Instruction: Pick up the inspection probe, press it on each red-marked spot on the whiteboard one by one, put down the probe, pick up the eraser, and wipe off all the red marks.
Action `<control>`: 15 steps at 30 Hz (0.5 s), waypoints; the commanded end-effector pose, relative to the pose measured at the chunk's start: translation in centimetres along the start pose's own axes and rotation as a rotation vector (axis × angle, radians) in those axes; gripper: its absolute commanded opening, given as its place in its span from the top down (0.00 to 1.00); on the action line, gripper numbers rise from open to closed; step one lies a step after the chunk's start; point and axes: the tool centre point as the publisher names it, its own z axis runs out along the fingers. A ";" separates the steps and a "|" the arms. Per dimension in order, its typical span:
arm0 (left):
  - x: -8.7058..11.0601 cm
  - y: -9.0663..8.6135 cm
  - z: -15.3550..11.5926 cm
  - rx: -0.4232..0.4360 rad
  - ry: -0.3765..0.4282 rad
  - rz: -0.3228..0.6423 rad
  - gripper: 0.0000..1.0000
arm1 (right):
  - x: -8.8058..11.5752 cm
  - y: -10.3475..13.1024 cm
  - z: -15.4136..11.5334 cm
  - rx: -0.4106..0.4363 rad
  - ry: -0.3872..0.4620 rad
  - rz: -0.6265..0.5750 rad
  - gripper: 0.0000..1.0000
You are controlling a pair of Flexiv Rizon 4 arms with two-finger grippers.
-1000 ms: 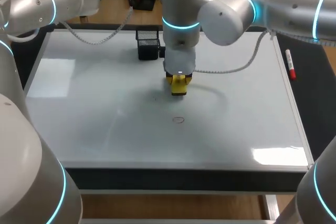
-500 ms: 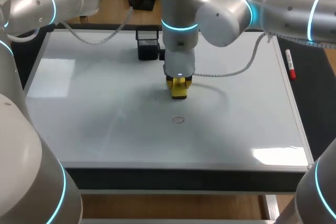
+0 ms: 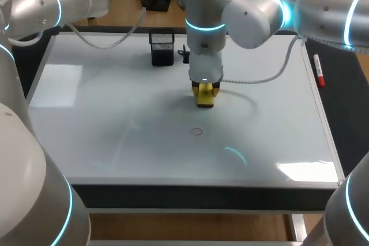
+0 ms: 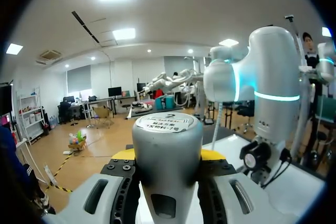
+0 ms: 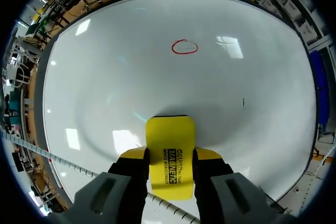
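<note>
Wiping surface: the whiteboard (image 3: 104,142) covers pretty much the whole tabletop, dark table edge along the front. Glossy, with ceiling-light glare near the front right corner and another pale patch on the left side.
Red mark: one small red circle (image 3: 196,131) in the front-middle of the board, the only red I can spot on it. In the right wrist view it sits well ahead of the eraser, out in the open.
Tick: tiny dark tick (image 3: 171,108), a bit behind and left of the red circle.
Eraser: yellow whiteboard eraser (image 3: 206,102), mid-board, behind the red circle and apart from it. It points down at the board with a soft shadow around it; can't tell if it's actually touching.
Right gripper (image 3: 206,89): comes in from the right side, hangs straight down over the middle, and both yellow tips are clamped on the eraser from either side.
Cable: pale coiled cable (image 3: 259,76) loops off the right arm above the board.
Marker: pen with red ends (image 3: 318,70) lying on the dark strip just off the board's right edge.
Mesh basket: black mesh basket (image 3: 162,41) near the back edge, left of the right arm.
Left gripper (image 4: 168,155): raised off the table, clenched on a grey cylinder (image 4: 167,182) with a round labelled cap, one yellow tip on each side. Can't tell if that's the probe.
</note>
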 end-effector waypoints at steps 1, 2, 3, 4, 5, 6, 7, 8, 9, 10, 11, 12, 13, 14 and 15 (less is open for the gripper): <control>-0.1 -0.1 0.0 0.000 0.003 -0.001 1.00 | 1.9 0.0 0.4 0.002 -0.011 0.015 1.00; -0.1 -0.1 0.0 0.000 0.003 -0.001 1.00 | 2.2 0.0 0.4 0.002 -0.011 0.022 1.00; -0.1 -0.1 0.0 0.000 0.003 -0.001 1.00 | 2.4 0.0 0.4 0.002 -0.011 0.028 1.00; -0.1 -0.1 0.0 0.000 0.003 -0.001 1.00 | 2.7 0.0 0.4 0.002 -0.011 0.032 1.00; -0.1 -0.1 0.0 0.000 0.003 -0.001 1.00 | 2.9 0.0 0.4 0.002 -0.010 0.038 1.00; -0.1 -0.1 0.0 0.000 0.003 -0.001 1.00 | 3.1 -0.1 0.4 0.003 -0.010 0.042 1.00; -0.1 -0.1 0.0 0.000 0.003 -0.001 1.00 | 3.3 -0.1 0.4 0.004 -0.010 0.047 1.00; -0.1 -0.1 0.0 0.000 0.003 -0.001 1.00 | 3.5 -0.1 0.3 0.005 -0.009 0.051 1.00; -0.1 -0.1 0.0 0.000 0.003 -0.001 1.00 | 3.7 -0.2 0.3 0.005 -0.009 0.053 1.00; -0.1 -0.1 0.0 0.000 0.003 -0.001 1.00 | 3.8 -0.2 0.3 0.007 -0.009 0.056 1.00; -0.1 -0.1 0.0 0.000 0.003 -0.001 1.00 | 3.8 -0.3 0.2 0.008 -0.009 0.058 1.00; -0.1 -0.1 0.0 0.000 0.003 -0.001 1.00 | 3.9 -0.3 0.1 0.010 -0.009 0.060 1.00; -0.1 -0.1 0.0 0.000 0.003 -0.001 1.00 | 4.0 -0.3 0.0 0.013 -0.009 0.061 1.00; -0.1 -0.1 0.0 0.000 0.003 -0.001 1.00 | 4.0 -0.3 -0.1 0.016 -0.011 0.062 1.00; -0.1 -0.1 0.0 0.000 0.003 -0.001 1.00 | 4.1 -0.3 -0.3 0.019 -0.013 0.062 1.00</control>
